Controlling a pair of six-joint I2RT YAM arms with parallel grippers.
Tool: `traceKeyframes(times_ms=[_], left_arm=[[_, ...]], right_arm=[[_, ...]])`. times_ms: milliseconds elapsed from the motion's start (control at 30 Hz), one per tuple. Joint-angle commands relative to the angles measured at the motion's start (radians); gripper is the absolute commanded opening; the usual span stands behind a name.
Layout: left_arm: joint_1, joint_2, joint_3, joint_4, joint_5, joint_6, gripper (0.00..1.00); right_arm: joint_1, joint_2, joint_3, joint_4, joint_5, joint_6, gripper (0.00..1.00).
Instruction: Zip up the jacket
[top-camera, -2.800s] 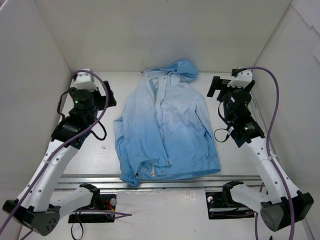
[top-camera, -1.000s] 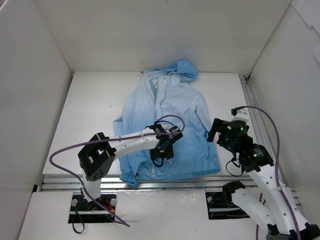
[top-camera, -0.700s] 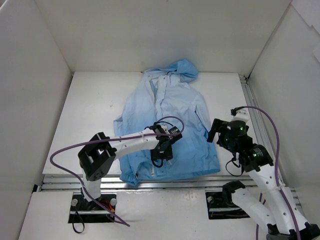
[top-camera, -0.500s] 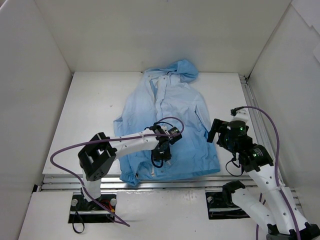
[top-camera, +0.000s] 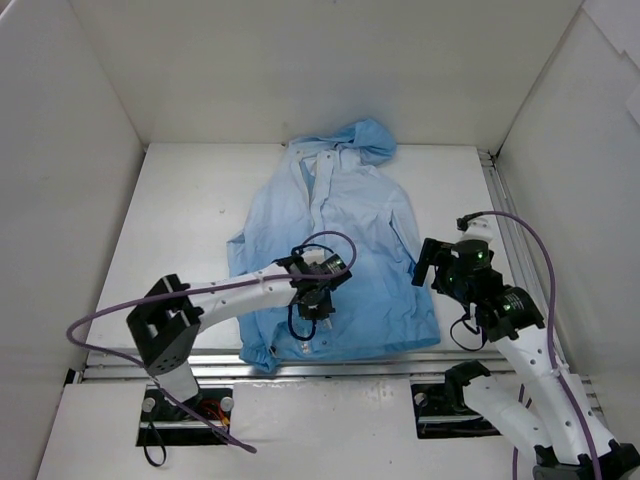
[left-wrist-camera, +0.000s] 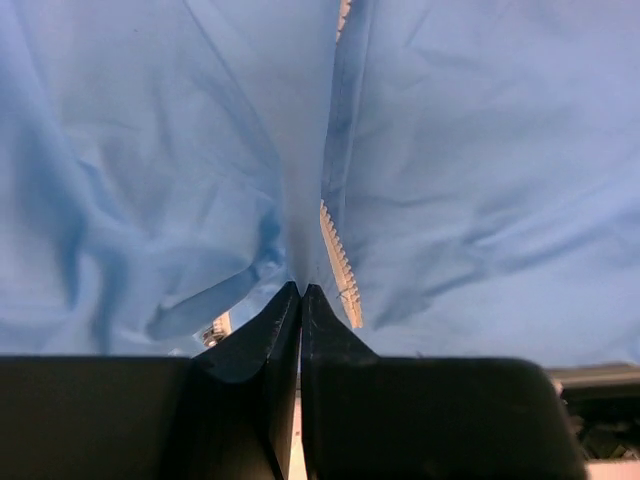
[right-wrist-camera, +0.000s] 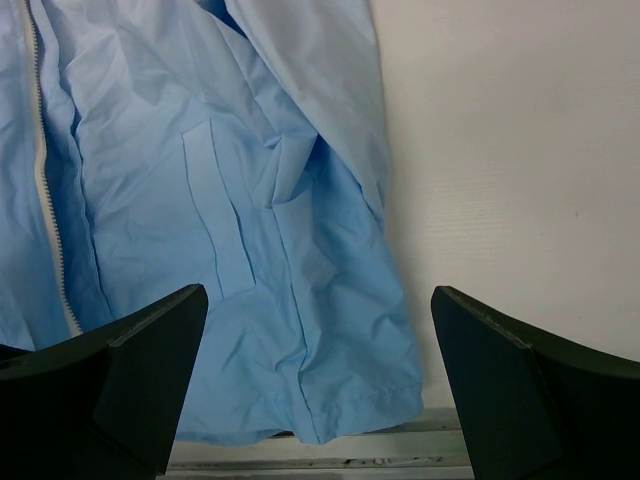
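Jacket, one, flat; left jaws pinching its front edge, right jaws wide

**Three views, shared hem**

The top camera looks down from above and behind the arm bases at the whole table. The left wrist camera sits very close over the jacket front at 6 o'clock. The right wrist camera, farther off, faces the 5 o'clock hem corner. Both catch the zipper.
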Motion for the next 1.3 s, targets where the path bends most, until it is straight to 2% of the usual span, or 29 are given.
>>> traceKeyframes(times_ms=[0,233,367,500,633,933,1267], left_arm=[[0.023,-0.161,-0.052,0.072,-0.075,0.035,0.0],[0.08,-0.47,-0.345,0.321,-0.097,0.153,0.0],[0.124,-0.612,-0.444,0.382,-0.115,0.268,0.0],[0.161,-0.71,-0.488,0.359,-0.125,0.348,0.0],[0.181,-0.744,-0.502,0.346,-0.121,0.385,0.0],[0.19,-0.707,-0.481,0.306,-0.115,0.422,0.0],[0.244,-0.728,-0.537,0.286,-0.065,0.417,0.0]], right_arm=[[0.008,0.013,0.053,0.043,-0.045,-0.039,0.92],[0.034,0.083,0.139,0.042,-0.241,-0.078,0.86],[0.101,0.114,0.144,0.04,-0.25,-0.024,0.79],[0.193,0.167,0.133,0.043,-0.224,0.057,0.71],[0.301,0.232,0.122,0.063,-0.154,0.132,0.66],[0.555,0.475,0.133,0.12,-0.057,0.305,0.68],[0.782,0.706,0.203,0.126,0.036,0.513,0.68]])
